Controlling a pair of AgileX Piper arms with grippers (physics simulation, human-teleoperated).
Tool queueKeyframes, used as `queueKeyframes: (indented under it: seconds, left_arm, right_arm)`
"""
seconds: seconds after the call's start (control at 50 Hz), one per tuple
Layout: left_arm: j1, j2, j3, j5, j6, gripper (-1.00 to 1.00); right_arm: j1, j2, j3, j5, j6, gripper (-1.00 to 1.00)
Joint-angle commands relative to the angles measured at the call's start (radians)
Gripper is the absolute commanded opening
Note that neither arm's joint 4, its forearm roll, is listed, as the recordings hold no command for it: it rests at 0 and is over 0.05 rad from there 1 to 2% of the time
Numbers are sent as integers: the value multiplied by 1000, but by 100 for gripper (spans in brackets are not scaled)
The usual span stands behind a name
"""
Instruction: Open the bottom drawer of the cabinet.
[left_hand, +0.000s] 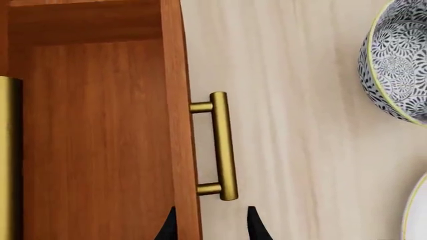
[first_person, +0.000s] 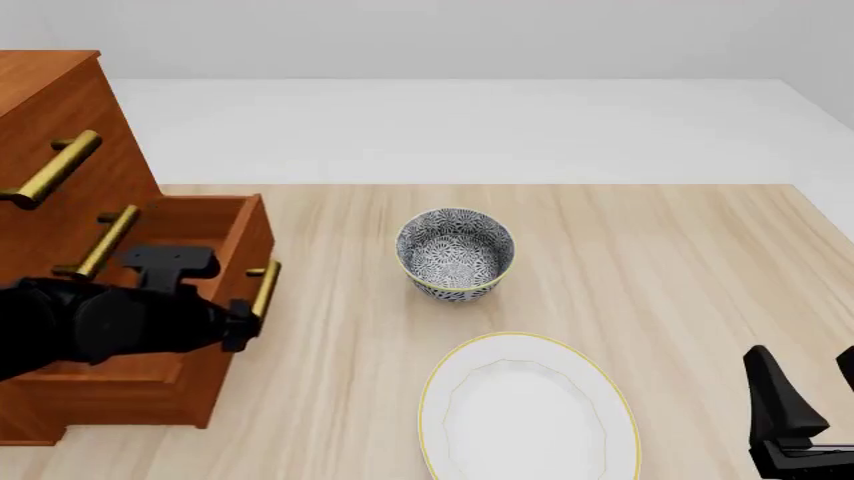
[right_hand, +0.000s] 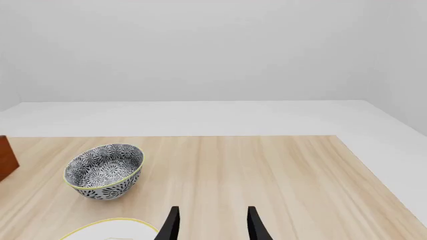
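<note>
At the worktop's (first_person: 694, 250) left edge we see the cabinet (first_person: 60, 110) with its bottom drawer (first_person: 200, 225) pulled out. Our left end effector (left_hand: 210, 225) hangs parted beside its handle (left_hand: 223, 145), seemingly gripping nothing. The bowl (first_person: 455, 253) sits mid-worktop. Our right end effector (right_hand: 210, 225) is parted, empty, at the near right corner.

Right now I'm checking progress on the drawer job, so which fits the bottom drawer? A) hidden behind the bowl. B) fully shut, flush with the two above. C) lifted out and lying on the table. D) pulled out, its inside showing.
D: in the front view the bottom drawer juts out of the cabinet past the two drawers above, with its open inside showing, and the left gripper is by its brass handle.
</note>
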Motion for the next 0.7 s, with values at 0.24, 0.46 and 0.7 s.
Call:
queueKeyframes:
  seconds: [0.24,0.46,0.7]
  left_arm:
    - [-72,48,-34,-21,-12,100]
    - [-108,94,-35,-56,-34,100]
    - [-143,102,-52,-51,-39,100]
  right_arm:
    - [0,0,0,0,0,100]
    - [0,0,0,0,0,100]
    - [0,0,0,0,0,100]
